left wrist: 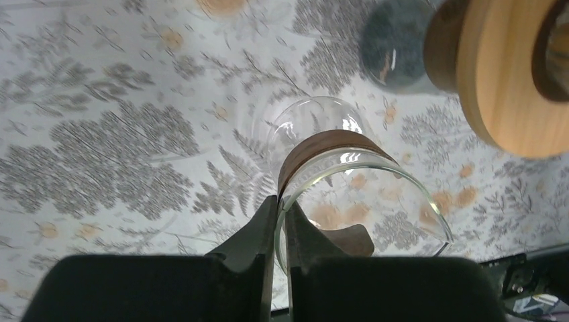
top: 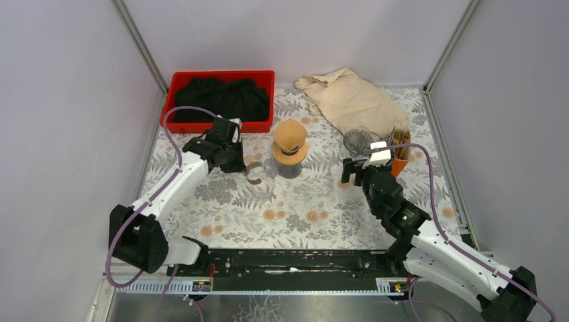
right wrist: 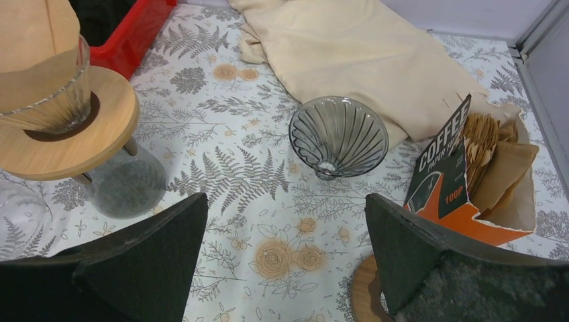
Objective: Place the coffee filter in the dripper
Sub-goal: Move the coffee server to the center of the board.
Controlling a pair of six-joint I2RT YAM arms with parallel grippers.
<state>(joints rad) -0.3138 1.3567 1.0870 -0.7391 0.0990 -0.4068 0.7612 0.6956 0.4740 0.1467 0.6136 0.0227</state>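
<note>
My left gripper [left wrist: 282, 201] is shut on the rim of a clear glass dripper [left wrist: 362, 168] with a brown collar, which is upright over the floral tablecloth; the same dripper [top: 253, 174] shows just right of that gripper [top: 241, 166] in the top view. A brown paper coffee filter [right wrist: 33, 40] sits in a second glass dripper on a wooden stand [right wrist: 74, 141]. A grey ribbed dripper [right wrist: 339, 134] stands empty ahead of my right gripper [right wrist: 285, 201], which is open and holds nothing. More filters fill an orange pack [right wrist: 470, 174].
A red bin [top: 221, 79] of black cloth stands at the back left, and a beige cloth [top: 352, 100] lies at the back right. A dark glass jar [right wrist: 127, 181] stands under the wooden stand. A wooden disc [right wrist: 366, 295] lies beneath my right finger.
</note>
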